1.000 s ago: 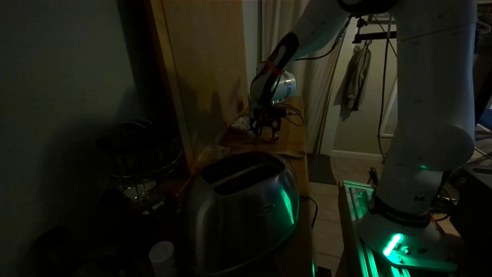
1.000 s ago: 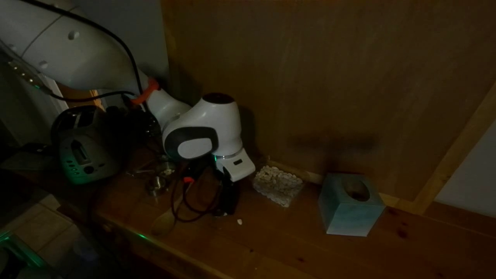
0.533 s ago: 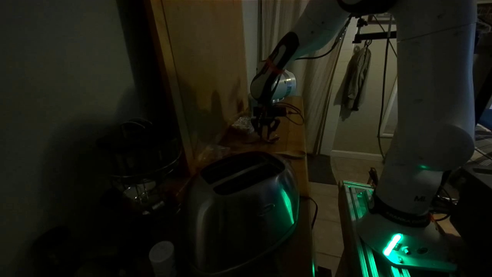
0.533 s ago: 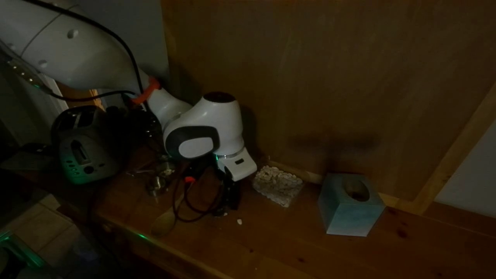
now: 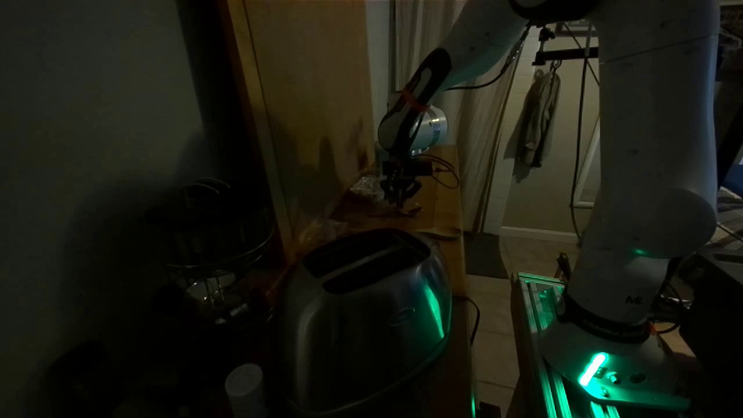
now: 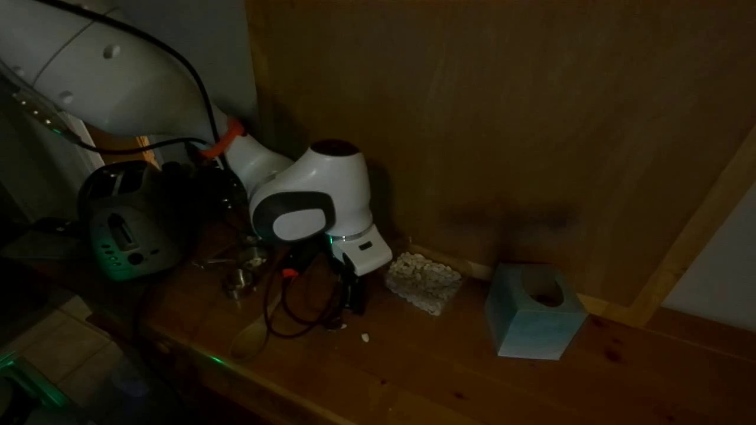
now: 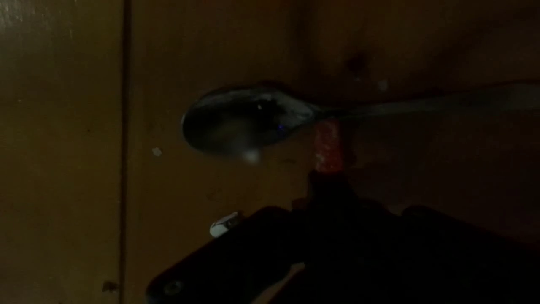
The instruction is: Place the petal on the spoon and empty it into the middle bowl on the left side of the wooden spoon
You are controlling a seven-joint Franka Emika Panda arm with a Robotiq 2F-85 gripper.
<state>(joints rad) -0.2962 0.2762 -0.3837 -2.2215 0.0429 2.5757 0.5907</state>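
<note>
In an exterior view, the wooden spoon [image 6: 250,339] lies on the table [image 6: 508,389], near its front edge. Left of the spoon's handle sit the nearer bowl [image 6: 238,284] and, behind that, the farther bowl [image 6: 252,250] with small pieces in it; the toaster [image 6: 133,230] stands farther left. Right of the wooden spoon are a second spoon [image 7: 295,113], the gripper [image 7: 328,145] and a loose piece [image 6: 365,337]; farther right and back lies a heap of pieces [image 6: 424,282], and farthest right stands the tissue box [image 6: 534,313]. A panel [image 6: 502,118] rises behind the wooden spoon.
</note>
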